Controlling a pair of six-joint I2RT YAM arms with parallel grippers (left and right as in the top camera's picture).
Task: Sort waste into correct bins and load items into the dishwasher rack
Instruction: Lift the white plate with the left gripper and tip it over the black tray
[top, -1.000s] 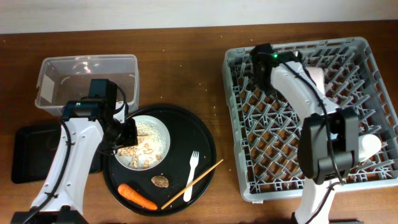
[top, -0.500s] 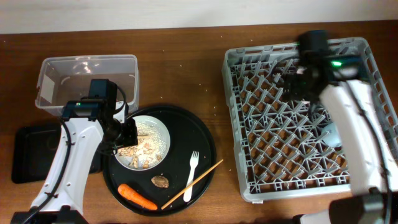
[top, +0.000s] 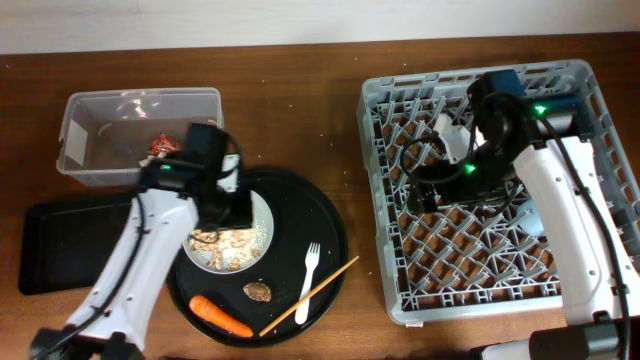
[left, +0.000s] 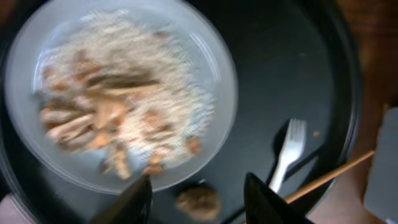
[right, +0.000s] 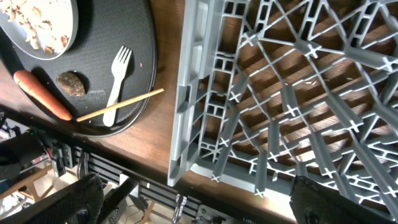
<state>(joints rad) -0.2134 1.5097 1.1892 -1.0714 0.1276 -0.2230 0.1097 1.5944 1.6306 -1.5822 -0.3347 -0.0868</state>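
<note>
My left tool (left: 199, 198) hangs with its two fingers partly open and nothing gripped. In the wrist view the small brown lump (left: 196, 203) shows in the gap between them, just off the rim of the plate (left: 219, 62). The plate carries the rice and food scraps (left: 118, 106) and sits in the left part of the round black tray (top: 330, 225), which lies toward the near edge of the bench, left of middle. On that tray, right of the plate, the white fork (top: 310, 270) lies with its tines toward the far edge, beside a thin wooden stick (top: 312, 295). The carrot (top: 220, 316) lies by the tray's near rim. The clear tub (top: 140, 95) stands by the far left corner with the red wrapper (top: 160, 146) inside it, and the flat black tray (top: 55, 250) lies along the left edge.

My right tool (right: 196, 196) is wide apart and empty, poised over the left part of the dishwasher rack (top: 480, 312), which fills the right end of the bench
</note>
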